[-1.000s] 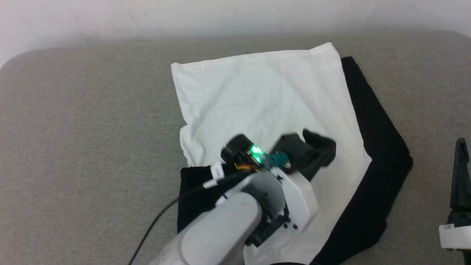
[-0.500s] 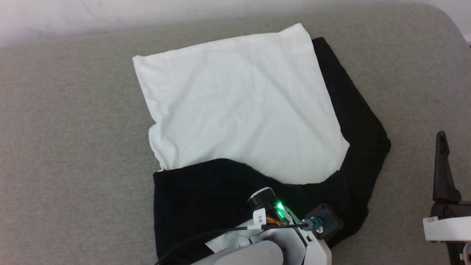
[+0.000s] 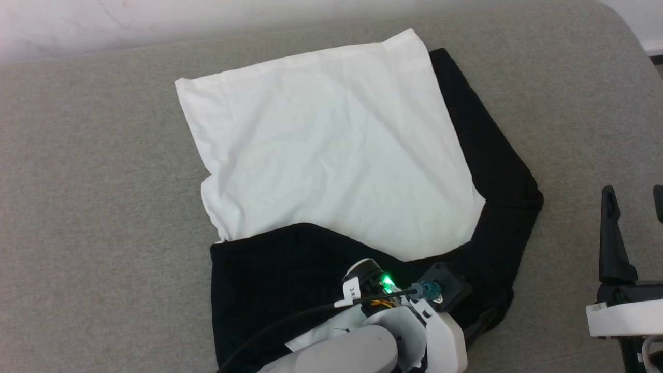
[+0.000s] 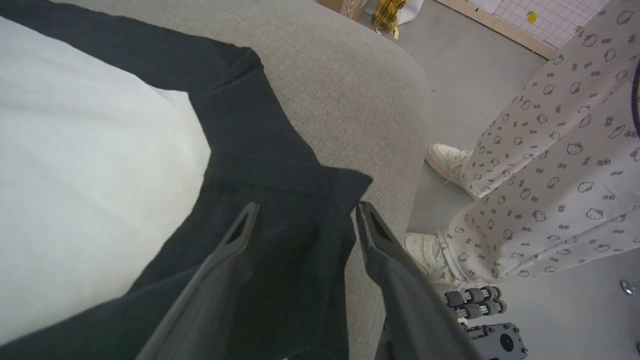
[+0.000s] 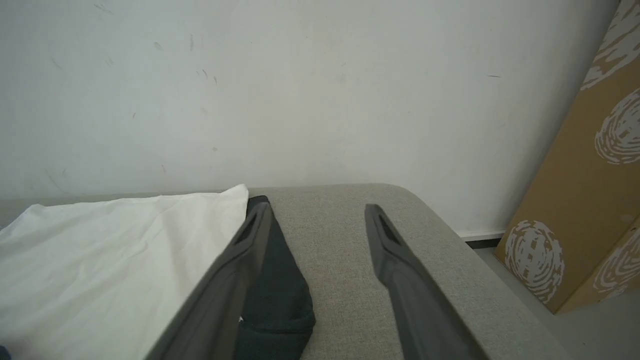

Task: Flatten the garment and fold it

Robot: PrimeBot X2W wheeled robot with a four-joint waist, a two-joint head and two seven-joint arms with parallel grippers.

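Left pincer, in its own wrist view, has its two dark fingers spread wide and grips nothing. Under and between them lies a black sleeve of the garment, whose white body spreads to the left on the grey cloth-covered tabletop. Beyond the tabletop's rounded corner a person stands in patterned trousers and white shoes. In the head view the garment lies flat and slanted on the middle of the tabletop. One black sleeve runs down its right edge and bends inward, and more black cloth is folded across its near edge. The left arm's white wrist, a green light lit on it, hangs over that black cloth. Right pincer stands at the lower right over bare tabletop, apart from the garment. In the right wrist view its fingers are wide apart and empty, with the garment's far corner just left of them and a pale wall and a cardboard box behind.
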